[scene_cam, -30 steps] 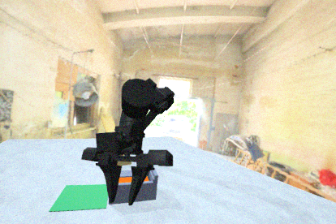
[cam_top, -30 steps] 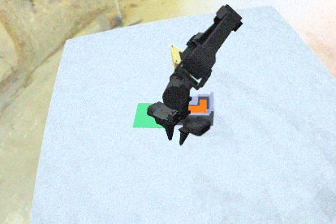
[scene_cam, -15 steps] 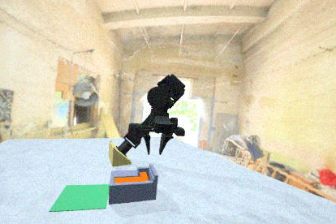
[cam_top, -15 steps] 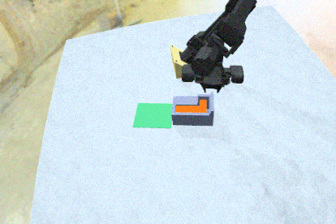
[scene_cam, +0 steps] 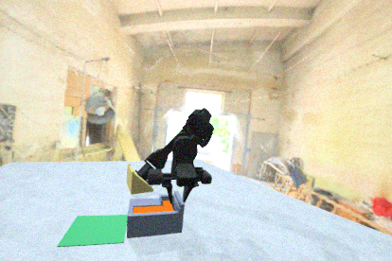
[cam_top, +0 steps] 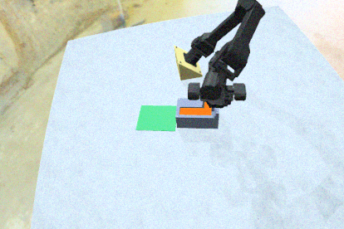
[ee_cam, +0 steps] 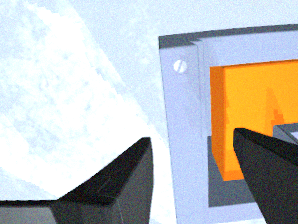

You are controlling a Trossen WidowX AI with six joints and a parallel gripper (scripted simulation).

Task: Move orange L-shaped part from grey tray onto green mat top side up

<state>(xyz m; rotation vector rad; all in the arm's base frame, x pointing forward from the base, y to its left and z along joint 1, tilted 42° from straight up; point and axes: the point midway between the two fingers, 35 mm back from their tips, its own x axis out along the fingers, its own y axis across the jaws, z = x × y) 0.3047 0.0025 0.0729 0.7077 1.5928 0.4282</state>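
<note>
The orange L-shaped part (cam_top: 194,111) (scene_cam: 151,209) (ee_cam: 250,100) lies flat in the pocket of the grey tray (cam_top: 197,123) (scene_cam: 153,226) (ee_cam: 180,105). A dark recess shows beside its short-leg end in the wrist view. My gripper (cam_top: 211,104) (scene_cam: 178,200) (ee_cam: 192,141) is partly open with nothing between its fingers. It points down low over the tray's right end, by the short leg. In the wrist view one fingertip overlaps the part and the other lies outside the tray's outline. Contact cannot be told. The green mat (cam_top: 157,118) (scene_cam: 94,230) is flat and bare.
The mat lies against the tray's left side in the top and exterior views. A raised wall stands at the tray's right end. A pale yellow wedge block (cam_top: 189,74) (scene_cam: 138,182) stands behind the tray, with the black arm rising from it. The pale table's edges are farther out.
</note>
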